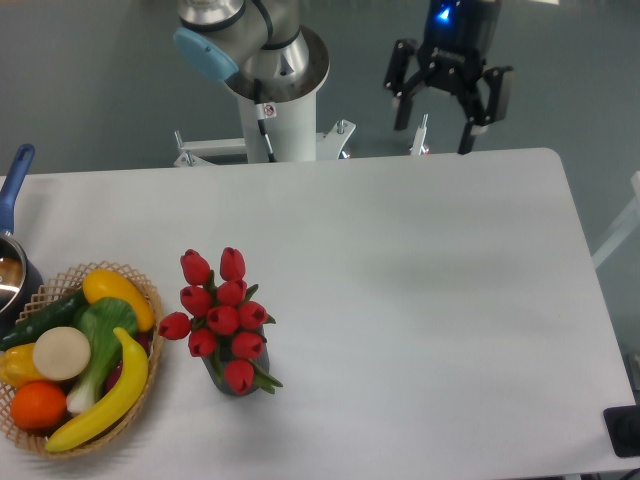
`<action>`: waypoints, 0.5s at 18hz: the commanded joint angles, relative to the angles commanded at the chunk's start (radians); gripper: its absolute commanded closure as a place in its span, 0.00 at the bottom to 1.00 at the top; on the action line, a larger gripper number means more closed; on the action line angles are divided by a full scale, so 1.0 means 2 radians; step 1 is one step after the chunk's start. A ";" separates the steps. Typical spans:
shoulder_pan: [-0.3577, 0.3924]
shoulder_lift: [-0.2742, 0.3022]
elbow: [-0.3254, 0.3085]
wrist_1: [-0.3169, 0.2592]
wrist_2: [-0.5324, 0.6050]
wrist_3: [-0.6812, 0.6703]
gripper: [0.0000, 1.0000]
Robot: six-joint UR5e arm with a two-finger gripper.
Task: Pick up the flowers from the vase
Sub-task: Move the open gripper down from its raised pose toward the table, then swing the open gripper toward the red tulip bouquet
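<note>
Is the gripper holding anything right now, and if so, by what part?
Nothing is held. The gripper hangs open and empty above the table's far edge, and the tulips sit untouched in their vase.

- Setting: a robotics laboratory.
- Evidence: a bare white table [420, 300] on a plain grey floor [90, 90].
- Evidence: an arm pedestal [272, 110] bolted behind it; props include a wicker basket [150, 300] of fruit and vegetables.

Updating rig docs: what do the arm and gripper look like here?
Arm: silver-grey metal joints with a light blue cap, on a white column bearing a small red-and-white sticker and a thin black cable. Gripper: black, two fingers, with a blue light glowing on its body.
</note>
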 joint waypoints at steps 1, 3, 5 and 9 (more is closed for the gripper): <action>-0.005 -0.005 0.000 -0.002 -0.010 -0.003 0.00; -0.009 -0.006 -0.013 0.000 -0.026 -0.016 0.00; -0.012 -0.007 -0.034 0.005 -0.045 -0.010 0.00; -0.031 -0.006 -0.064 0.005 -0.048 -0.008 0.00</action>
